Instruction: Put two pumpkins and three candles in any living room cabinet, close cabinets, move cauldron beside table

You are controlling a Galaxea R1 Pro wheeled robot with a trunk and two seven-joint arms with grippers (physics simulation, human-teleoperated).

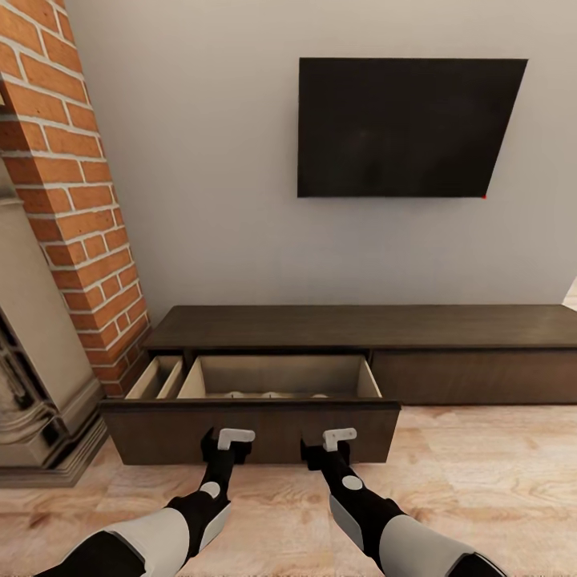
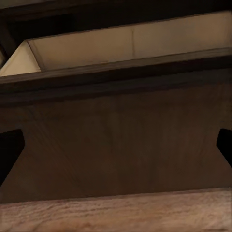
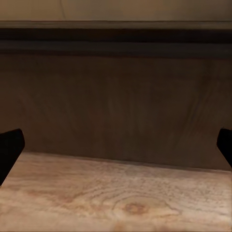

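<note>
The cabinet (image 1: 361, 344) stood against the grey wall under a black TV (image 1: 405, 128), beside a brick fireplace column (image 1: 72, 184), its wide left drawer (image 1: 252, 429) pulled out over the wooden floor (image 1: 481, 473), with pale rounded tops, too small to identify, just visible inside. Both arms reached low at the drawer front: left gripper (image 2: 116, 150) and right gripper (image 3: 116, 150) each had fingertips spread wide apart, holding nothing, facing the dark wood panel.
</note>
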